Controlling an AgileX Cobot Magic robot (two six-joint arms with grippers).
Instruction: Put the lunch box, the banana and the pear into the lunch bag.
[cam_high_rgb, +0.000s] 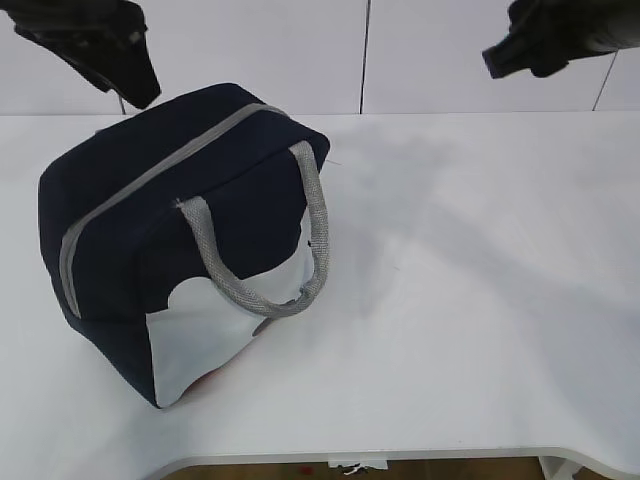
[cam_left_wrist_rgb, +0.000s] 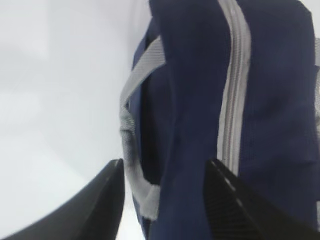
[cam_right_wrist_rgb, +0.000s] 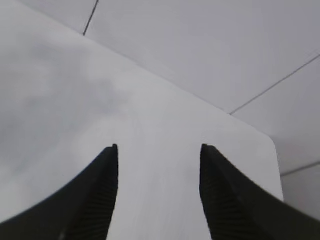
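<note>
- Left wrist view: left gripper (cam_left_wrist_rgb: 162, 200) is standing part open, holding nothing, hanging just above the bag (cam_left_wrist_rgb: 200, 125). Bag is filling most of the gap between the fingers and most of the view to the right.
- Zipper (cam_left_wrist_rgb: 232, 90) is running straight away from the gripper, so the bag's long axis is lying along the gripper's line of sight; it is looking shut along its whole visible length. Handle (cam_left_wrist_rgb: 132, 130) is drooping on the bag's side wall, left of the zipper.
- Exterior view: bag (cam_high_rgb: 180, 250) is sitting at table (cam_high_rgb: 480, 300) left, right under the left arm. Left arm is clearly nearer; any move on the zipper is falling to it.
- Right wrist view: right gripper (cam_right_wrist_rgb: 159, 195) is also part open, empty, facing only bare table (cam_right_wrist_rgb: 75, 110), well apart from the bag.
- Lunch box, banana, pear: not showing in any view; cannot tell where they are.
</note>
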